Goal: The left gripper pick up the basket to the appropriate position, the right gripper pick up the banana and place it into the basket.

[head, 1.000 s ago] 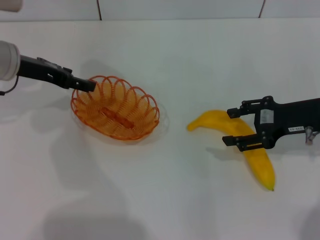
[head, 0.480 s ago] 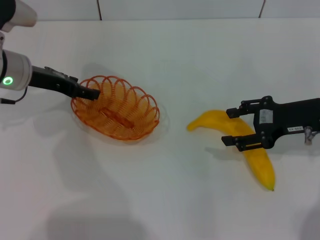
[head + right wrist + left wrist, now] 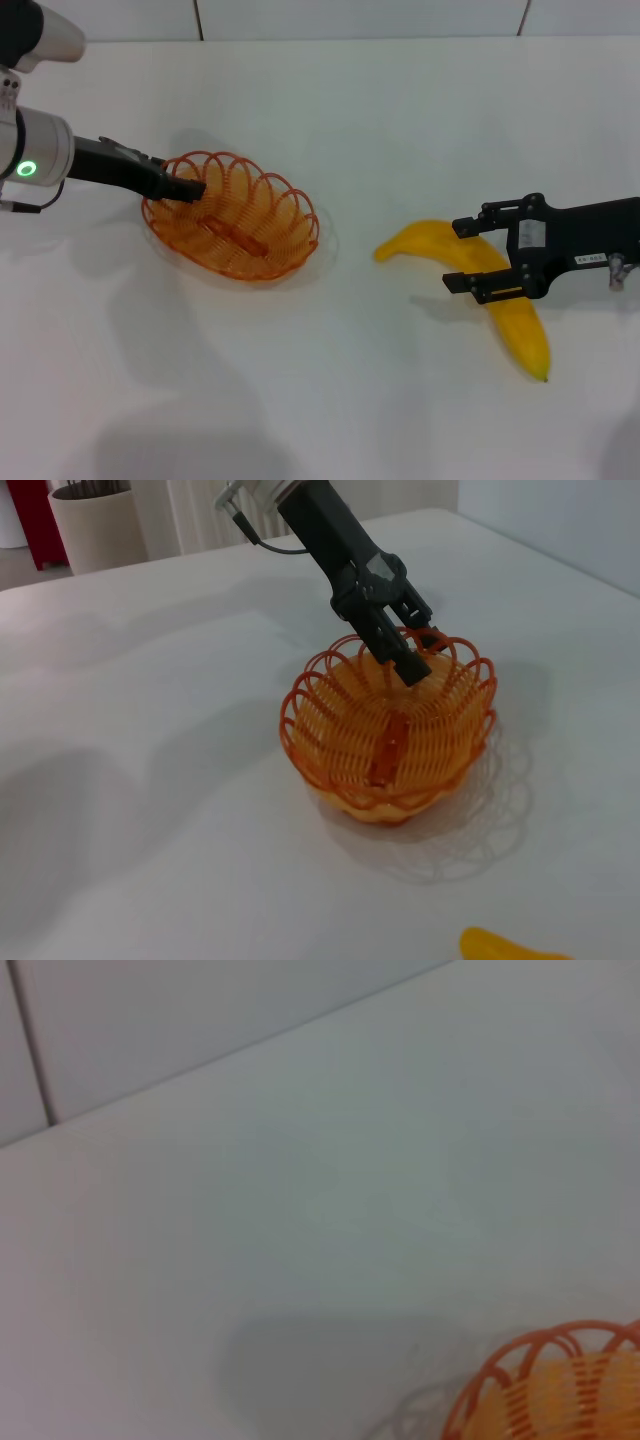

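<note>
Early stage: left gripper (image 3: 188,188) straddles the near-left rim of the basket (image 3: 240,225), which sits on the table (image 3: 400,120). Right gripper (image 3: 462,254), fingers spread, hovers above the banana (image 3: 520,325) lying right of the basket; lifting and placing remain.

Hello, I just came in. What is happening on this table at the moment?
A two-armed robot is working with fruit on a white table. The left gripper is at the rim of the orange basket, at the end nearest that arm, with a finger reaching inside. The right gripper is open, its fingers above the banana, which lies on the table. Nothing is in the basket yet.
</note>
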